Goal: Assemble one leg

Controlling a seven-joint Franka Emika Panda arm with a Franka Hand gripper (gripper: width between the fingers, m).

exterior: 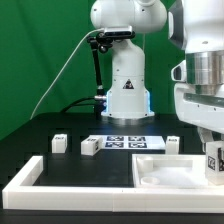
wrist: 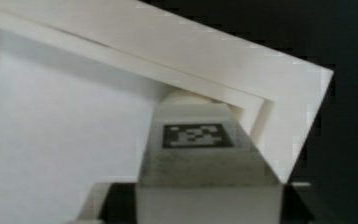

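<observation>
My gripper is at the exterior view's right, shut on a leg, a small white block with a black-and-white tag. In the wrist view the leg sits between my dark fingers, and its far end points into a corner of the large flat white panel, close to the panel's raised edges. I cannot tell whether the leg touches the panel. In the exterior view the panel lies on the table just below and left of the gripper.
Three more legs lie on the black table: two at the left and one at the right. The marker board lies before the robot base. The white border frame runs along the front and left.
</observation>
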